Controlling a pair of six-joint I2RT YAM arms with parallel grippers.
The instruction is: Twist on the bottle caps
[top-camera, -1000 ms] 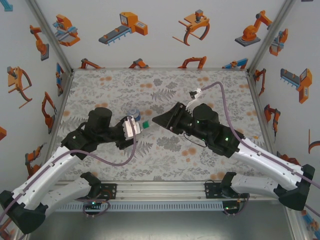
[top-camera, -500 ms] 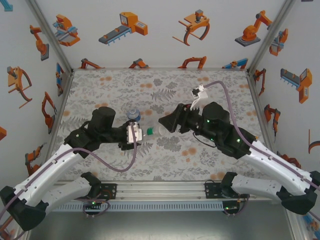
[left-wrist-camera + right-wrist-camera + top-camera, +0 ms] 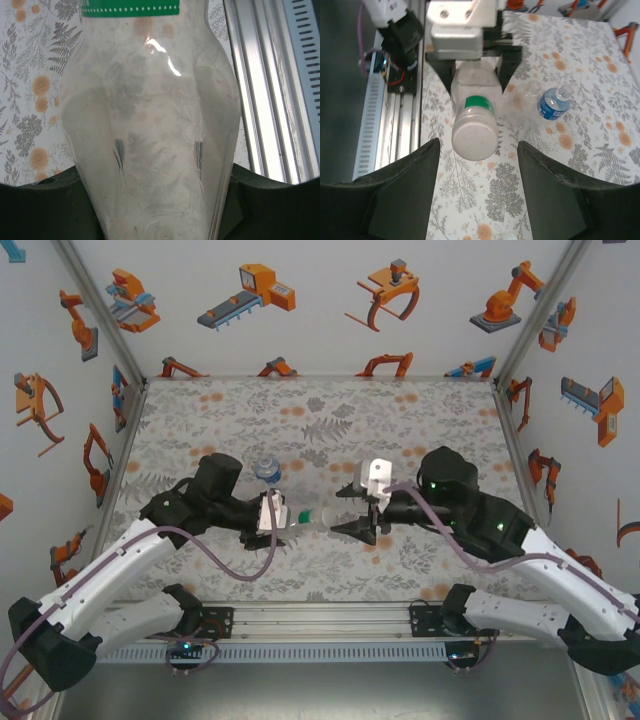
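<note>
Left claw (image 3: 279, 518) gripped a clear plastic bottle with a green band (image 3: 150, 125); right claw (image 3: 348, 513), at its three o'clock, gaped empty.

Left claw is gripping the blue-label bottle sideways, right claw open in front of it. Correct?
Not quite. The left claw grips the green-label bottle sideways; the blue-label bottle sits free on the table, as the right wrist view shows. The right claw is open in front of the held bottle, as you said.
</note>
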